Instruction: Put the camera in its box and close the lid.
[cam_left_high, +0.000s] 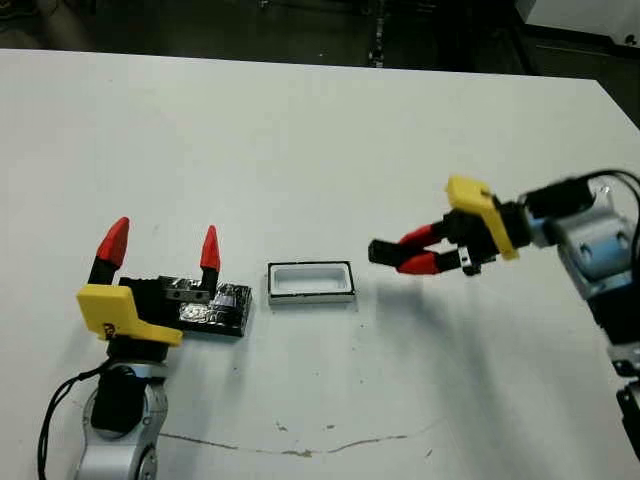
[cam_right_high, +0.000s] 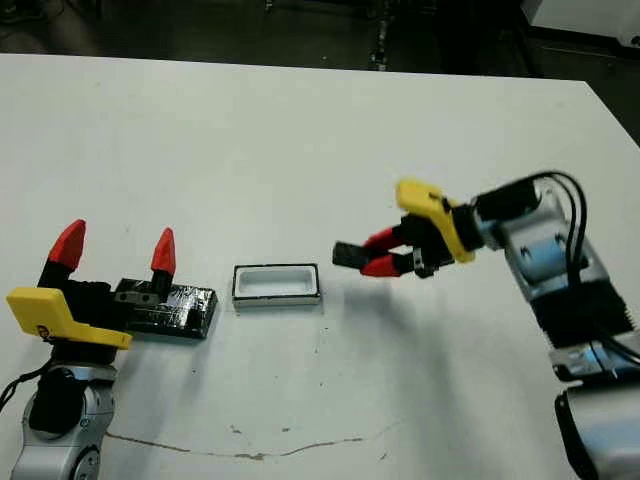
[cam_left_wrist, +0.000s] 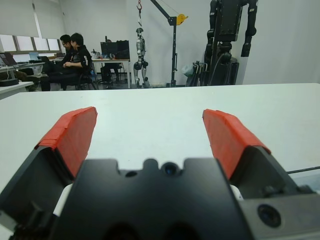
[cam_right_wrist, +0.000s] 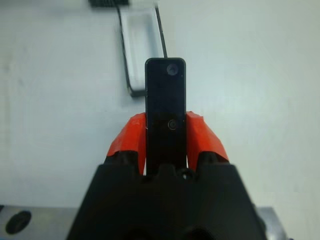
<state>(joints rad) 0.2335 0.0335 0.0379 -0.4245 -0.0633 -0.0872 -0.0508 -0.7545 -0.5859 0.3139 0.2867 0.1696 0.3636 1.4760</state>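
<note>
Camera (cam_right_wrist: 165, 107) clamped in right pincer (cam_left_high: 400, 254), beside box (cam_left_high: 311, 282).

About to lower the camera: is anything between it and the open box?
Nothing visible. The right gripper holds the camera above bare table just right of the box, which is open and empty; the lid lies left of it.

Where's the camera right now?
The camera is clamped in the right gripper, held above the table just right of the open box, in the head views. The lid lies left of the box.
</note>
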